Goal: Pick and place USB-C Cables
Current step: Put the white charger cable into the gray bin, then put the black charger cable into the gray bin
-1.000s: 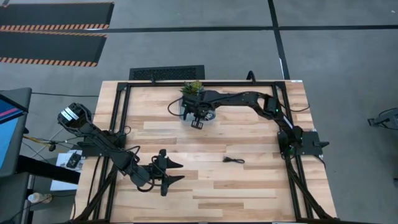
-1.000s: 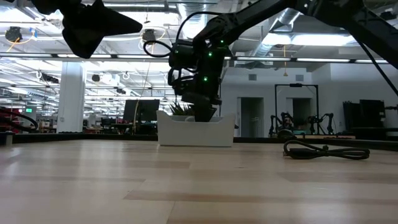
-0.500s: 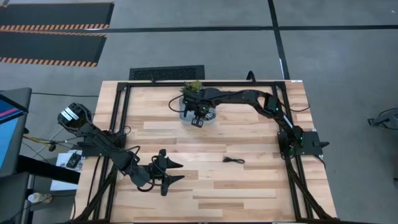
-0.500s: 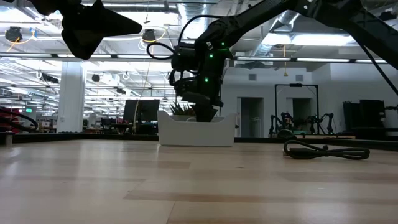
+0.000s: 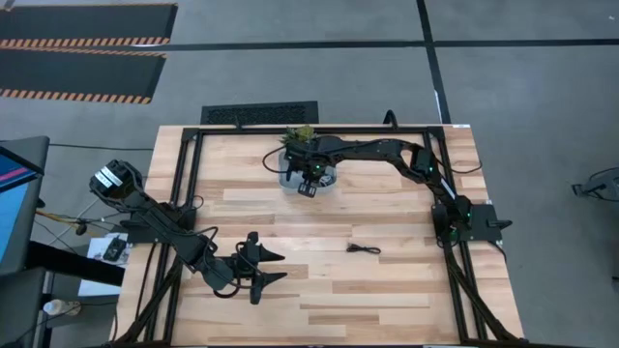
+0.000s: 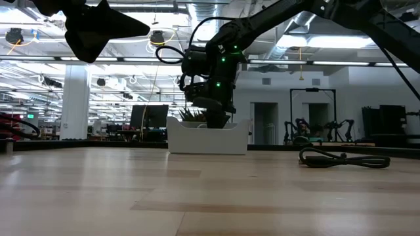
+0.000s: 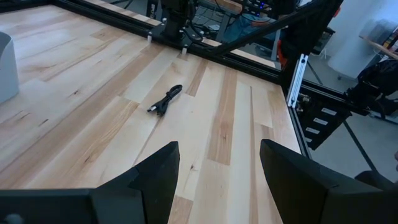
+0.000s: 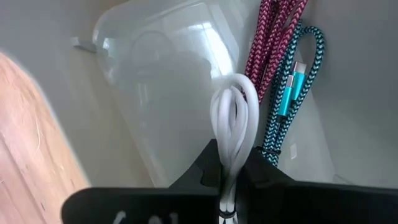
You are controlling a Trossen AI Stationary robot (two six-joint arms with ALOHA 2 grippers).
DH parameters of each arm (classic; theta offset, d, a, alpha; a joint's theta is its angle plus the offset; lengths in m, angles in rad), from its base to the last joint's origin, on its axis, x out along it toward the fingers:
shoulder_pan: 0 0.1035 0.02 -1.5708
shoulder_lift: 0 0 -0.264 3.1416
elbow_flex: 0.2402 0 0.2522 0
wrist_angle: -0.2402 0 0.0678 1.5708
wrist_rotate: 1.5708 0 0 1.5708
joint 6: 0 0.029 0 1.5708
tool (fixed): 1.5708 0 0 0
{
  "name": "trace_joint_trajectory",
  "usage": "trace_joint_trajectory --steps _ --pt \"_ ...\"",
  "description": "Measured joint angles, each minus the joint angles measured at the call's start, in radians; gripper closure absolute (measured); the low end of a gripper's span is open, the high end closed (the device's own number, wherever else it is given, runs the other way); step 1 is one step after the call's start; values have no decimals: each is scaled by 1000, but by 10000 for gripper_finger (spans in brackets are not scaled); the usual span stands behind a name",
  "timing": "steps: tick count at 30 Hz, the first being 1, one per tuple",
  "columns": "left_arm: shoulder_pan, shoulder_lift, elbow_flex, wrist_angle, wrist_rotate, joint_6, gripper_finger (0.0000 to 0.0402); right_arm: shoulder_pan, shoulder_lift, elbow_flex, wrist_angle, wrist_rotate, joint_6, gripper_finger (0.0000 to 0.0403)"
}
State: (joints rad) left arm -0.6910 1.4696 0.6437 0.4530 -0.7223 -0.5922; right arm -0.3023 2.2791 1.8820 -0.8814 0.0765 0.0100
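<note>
My right gripper (image 8: 230,180) reaches down into the clear bin (image 8: 155,81) near the table's far edge (image 5: 290,176) and is shut on the white cable bundle (image 8: 233,112). The maroon cable (image 8: 270,43) and the teal cable (image 8: 292,93) lie on the bin's floor just beside it. The black cable (image 5: 364,249) lies flat on the wood right of centre, also seen in the low view (image 6: 341,158) and the left wrist view (image 7: 166,99). My left gripper (image 5: 273,267) waits open above the near left part of the table. My right gripper pinches the white cable bundle between its two fingers (image 8: 205,165), across the folded strands near one end (image 8: 229,163). The fingers come from above, pointing down into the bin. The looped end (image 8: 235,84) sticks out past the fingertips toward the bin floor; whether it touches, I cannot tell.
A small green potted plant (image 5: 300,135) stands right behind the bin at the far edge. A black frame rail (image 5: 193,184) runs around the table. Bare wood lies between the bin and the black cable and across the middle.
My right gripper has moved a little toward the table's far edge, further over the bin, still shut on the white cable. In the last half second it has barely moved.
</note>
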Motion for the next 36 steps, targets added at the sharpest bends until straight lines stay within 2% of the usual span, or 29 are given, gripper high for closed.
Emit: trace_joint_trajectory --steps 11,23,26,36 --pt "0 0 0 0 0 -1 187 5 39 -1 -8 6 5 376" --pt "0 0 0 -47 7 -60 187 11 48 -2 27 21 -10 333" --pt "0 0 0 -47 7 -71 187 6 48 -2 25 6 -19 305" --pt "0 0 0 -46 29 -75 187 -2 44 11 -8 -3 -19 163"
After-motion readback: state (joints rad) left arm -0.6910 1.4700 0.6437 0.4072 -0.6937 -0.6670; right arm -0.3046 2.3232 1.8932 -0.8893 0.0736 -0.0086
